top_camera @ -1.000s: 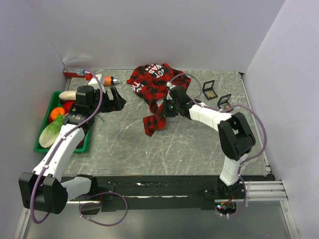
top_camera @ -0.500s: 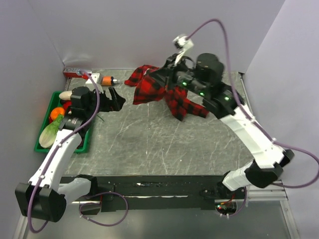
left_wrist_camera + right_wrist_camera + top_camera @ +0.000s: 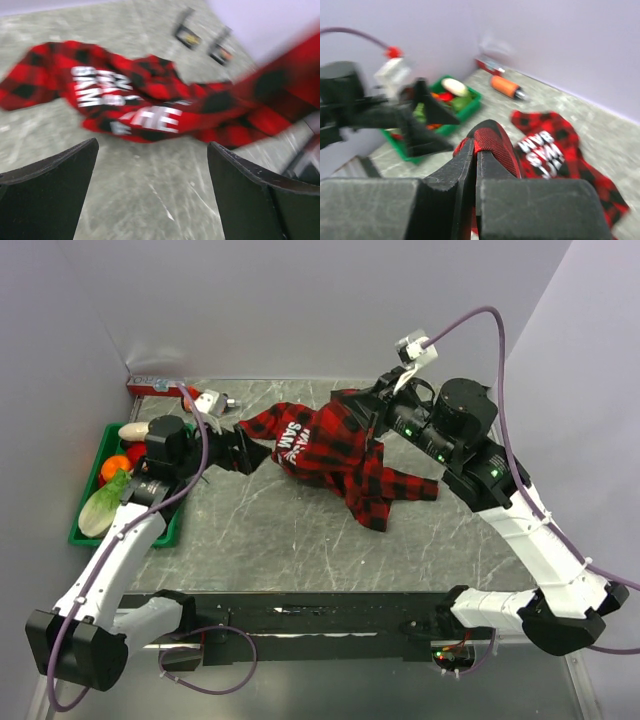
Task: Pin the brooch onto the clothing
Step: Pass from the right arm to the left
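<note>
red-and-black plaid shirt with white lettering point(image 3: 330, 445) mid-table, one fold pinched in closed right gripper point(image 3: 475, 152), lifted; rest drapes onto grey table point(image 3: 300, 530). left gripper point(image 3: 248, 452) spread wide, empty, just beside shirt's left end; shirt's long axis runs left-right toward it. brooch not made out.

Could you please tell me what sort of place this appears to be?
Probably a lab robot bench: left arm and right arm on a grey table, plain white walls boxing it in, props like a plaid shirt and green tray.
</note>
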Controlling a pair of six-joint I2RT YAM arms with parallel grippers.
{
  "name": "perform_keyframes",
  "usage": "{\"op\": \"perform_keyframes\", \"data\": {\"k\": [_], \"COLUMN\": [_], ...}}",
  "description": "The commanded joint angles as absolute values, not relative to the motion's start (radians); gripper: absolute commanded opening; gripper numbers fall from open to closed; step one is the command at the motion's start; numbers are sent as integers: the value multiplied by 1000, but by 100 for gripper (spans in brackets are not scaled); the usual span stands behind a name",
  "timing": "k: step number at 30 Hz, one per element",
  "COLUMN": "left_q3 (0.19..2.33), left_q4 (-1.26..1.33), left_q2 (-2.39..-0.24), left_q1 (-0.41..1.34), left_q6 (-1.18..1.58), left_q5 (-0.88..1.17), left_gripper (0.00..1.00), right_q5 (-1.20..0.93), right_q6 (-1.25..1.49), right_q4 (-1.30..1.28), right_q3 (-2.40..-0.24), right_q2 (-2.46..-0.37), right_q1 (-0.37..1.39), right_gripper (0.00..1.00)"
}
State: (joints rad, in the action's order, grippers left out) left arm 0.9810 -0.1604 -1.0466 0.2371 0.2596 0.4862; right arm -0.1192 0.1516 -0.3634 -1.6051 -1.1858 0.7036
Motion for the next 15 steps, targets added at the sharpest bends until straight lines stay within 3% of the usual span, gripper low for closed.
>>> {"op": "perform_keyframes", "data": {"k": [1, 7, 15], "left_q3": [941, 842, 850], "left_q4": [-40, 207, 170], "left_q2": [-982, -882, -925], "left_q1": [287, 304, 322], "left_q6": [232, 359, 359], "left_q5": [665, 931, 916], "left_gripper": [96, 96, 96], "right_q5": [-57, -71, -189], "right_q6": [163, 192, 279], "right_q4": [-310, -314, -246], "right_q3": [-1548, -1482, -1414], "right_q2": [-1149, -1146, -1170], "right_q1": [676, 678, 690], "right_gripper": [0, 0, 0]}}
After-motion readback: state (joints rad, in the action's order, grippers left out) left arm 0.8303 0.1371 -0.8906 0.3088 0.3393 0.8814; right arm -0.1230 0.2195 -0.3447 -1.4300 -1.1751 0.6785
